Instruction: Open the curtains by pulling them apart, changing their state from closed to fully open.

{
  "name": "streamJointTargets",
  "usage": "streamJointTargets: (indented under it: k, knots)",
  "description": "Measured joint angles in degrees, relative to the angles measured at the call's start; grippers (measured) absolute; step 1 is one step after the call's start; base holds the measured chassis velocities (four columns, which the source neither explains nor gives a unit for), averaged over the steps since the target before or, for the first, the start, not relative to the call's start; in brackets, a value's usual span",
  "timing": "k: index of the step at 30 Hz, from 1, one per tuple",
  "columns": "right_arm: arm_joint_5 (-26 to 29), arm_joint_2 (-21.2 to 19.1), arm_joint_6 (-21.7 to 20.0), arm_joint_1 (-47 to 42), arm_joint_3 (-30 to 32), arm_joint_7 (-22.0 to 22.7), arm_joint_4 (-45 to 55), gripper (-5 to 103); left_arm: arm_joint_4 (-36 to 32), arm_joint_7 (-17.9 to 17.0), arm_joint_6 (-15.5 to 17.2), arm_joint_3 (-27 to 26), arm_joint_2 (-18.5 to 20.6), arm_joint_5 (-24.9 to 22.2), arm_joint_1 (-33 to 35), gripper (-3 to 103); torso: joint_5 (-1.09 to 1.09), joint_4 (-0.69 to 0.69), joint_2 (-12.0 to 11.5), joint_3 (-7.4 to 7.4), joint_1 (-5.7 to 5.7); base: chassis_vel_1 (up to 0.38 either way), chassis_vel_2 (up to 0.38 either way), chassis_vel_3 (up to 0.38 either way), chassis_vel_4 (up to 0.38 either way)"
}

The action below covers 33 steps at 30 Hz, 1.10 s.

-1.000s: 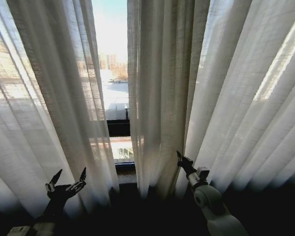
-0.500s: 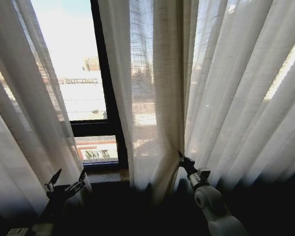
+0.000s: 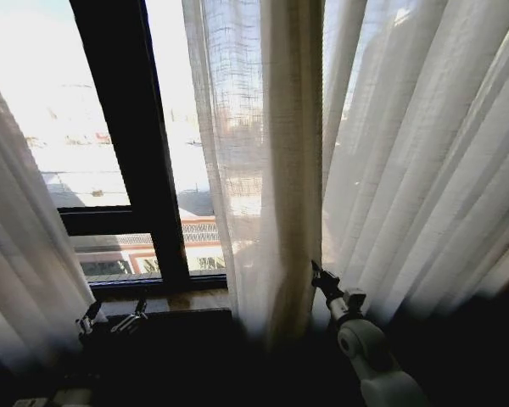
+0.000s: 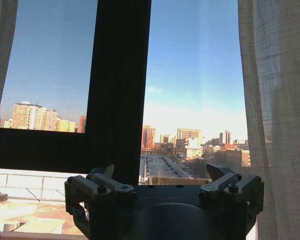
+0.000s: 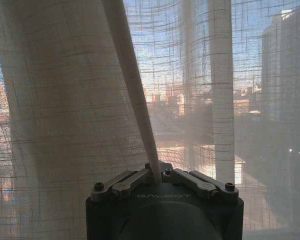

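Two sheer off-white curtains hang before the window. The left curtain (image 3: 21, 254) hangs at the far left. The right curtain (image 3: 263, 170) spans the middle and right in long pleats. A wide gap between them shows the city outside. My right gripper (image 3: 320, 275) is low against the right curtain's inner edge, shut on a pinched fold of its fabric (image 5: 140, 110); in the right wrist view the gripper (image 5: 157, 172) has the fold rising straight out of it. My left gripper (image 3: 114, 318) hovers open by the sill, touching no fabric, and its fingers (image 4: 102, 182) stand spread with nothing between them.
A dark vertical window frame bar (image 3: 127, 144) and a horizontal crossbar (image 3: 102, 220) stand in the gap. A wooden sill (image 3: 195, 298) runs below the glass. In the left wrist view the right curtain's edge (image 4: 275, 100) hangs beside the gripper.
The whole picture has shifted, so the camera moved. The gap between the panels is much wider and bares the dark frame bar. My right gripper stays shut on the fold; the left stays open.
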Motion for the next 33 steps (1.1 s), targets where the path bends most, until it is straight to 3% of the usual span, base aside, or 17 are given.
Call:
streamJointTargets:
  k: [33]
  knots:
    - [-0.06,0.13,0.32,-0.26,1.39,0.80,-0.88,0,0.59,1.45,-0.33,0.11,-0.32,0.13,-0.06,100,0.03,-0.01,-0.01,0.01,0.01,-0.355,-0.352,0.351,0.354]
